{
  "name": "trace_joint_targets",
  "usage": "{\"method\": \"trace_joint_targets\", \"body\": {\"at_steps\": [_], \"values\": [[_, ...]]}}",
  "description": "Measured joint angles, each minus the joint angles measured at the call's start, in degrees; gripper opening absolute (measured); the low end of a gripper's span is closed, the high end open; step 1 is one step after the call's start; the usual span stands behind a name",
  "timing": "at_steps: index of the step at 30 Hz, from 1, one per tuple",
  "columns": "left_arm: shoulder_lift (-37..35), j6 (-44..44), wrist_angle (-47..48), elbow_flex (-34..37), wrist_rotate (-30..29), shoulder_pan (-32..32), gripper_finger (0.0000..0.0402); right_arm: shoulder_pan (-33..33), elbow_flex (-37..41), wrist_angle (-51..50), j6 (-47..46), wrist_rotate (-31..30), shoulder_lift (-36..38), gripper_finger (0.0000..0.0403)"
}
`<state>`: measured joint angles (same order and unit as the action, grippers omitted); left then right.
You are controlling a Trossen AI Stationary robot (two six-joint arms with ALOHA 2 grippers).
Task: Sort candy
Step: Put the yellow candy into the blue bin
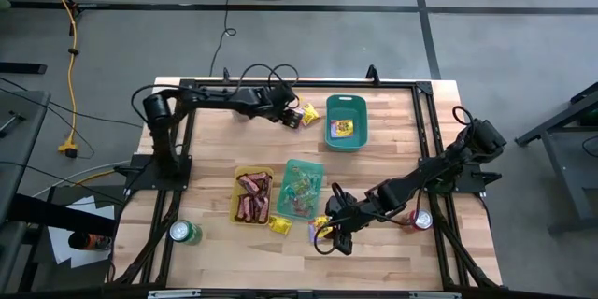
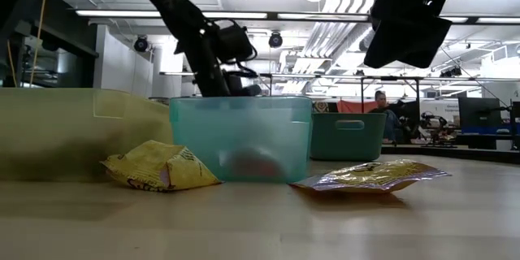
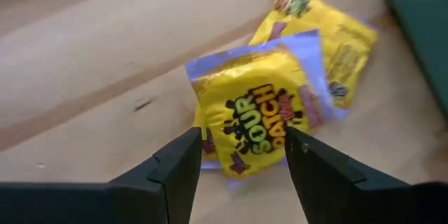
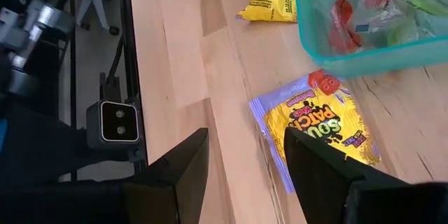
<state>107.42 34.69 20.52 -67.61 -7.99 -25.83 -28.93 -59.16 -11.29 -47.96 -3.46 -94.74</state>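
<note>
From above, the left gripper [image 1: 286, 115] is seen by the yellow packets [image 1: 306, 114] beside the dark teal tray [image 1: 347, 136], the right gripper [image 1: 329, 235] near a packet at the light teal tray [image 1: 301, 163]. In the left wrist view, part-open fingers [image 3: 175, 168] straddle the top Sour Patch packet [image 3: 262, 119]; both overlapped packets could be pinched together. In the right wrist view, the spread fingers [image 4: 185, 164] sit beside the Sour Patch packet [image 4: 318, 129], so closing could miss it.

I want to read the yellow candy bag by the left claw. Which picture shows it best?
The left wrist view: the yellow bag fills it, lettering readable, between the open left claw. The high view shows it tiny. I cannot find it in the low or right wrist views.
</note>
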Motion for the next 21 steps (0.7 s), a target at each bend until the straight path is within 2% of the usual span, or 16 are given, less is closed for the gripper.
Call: {"method": "trace_joint_targets", "body": {"at_steps": [6, 11, 14, 18, 19, 21], "values": [[3.9, 2.0, -1.5, 0.0, -1.1, 0.0, 0.0194, 0.0, 0.0, 0.0, -0.1, -3.1, 0.0, 0.0181], [5.2, 2.7, -2.7, -0.2, 1.1, 0.1, 0.0186, 0.0, 0.0, 0.0, 0.3, -3.7, 0.0, 0.0181], [4.8, 2.3, -3.1, -0.1, 0.4, 0.6, 0.0145, 0.0, 0.0, 0.0, 0.4, -3.8, 0.0, 0.0181], [3.5, 0.5, -2.4, 0.0, 0.2, 0.8, 0.0033, 0.0, 0.0, 0.0, 1.6, -3.8, 0.0, 0.0181], [3.1, -0.3, -2.3, 0.1, 0.2, 0.8, 0.0018, 0.0, 0.0, 0.0, 1.9, -3.8, 0.0, 0.0181], [2.0, -1.0, -1.9, 0.1, 0.2, 0.8, 0.0014, 0.0, 0.0, 0.0, 1.9, -3.8, 0.0, 0.0181]]}}
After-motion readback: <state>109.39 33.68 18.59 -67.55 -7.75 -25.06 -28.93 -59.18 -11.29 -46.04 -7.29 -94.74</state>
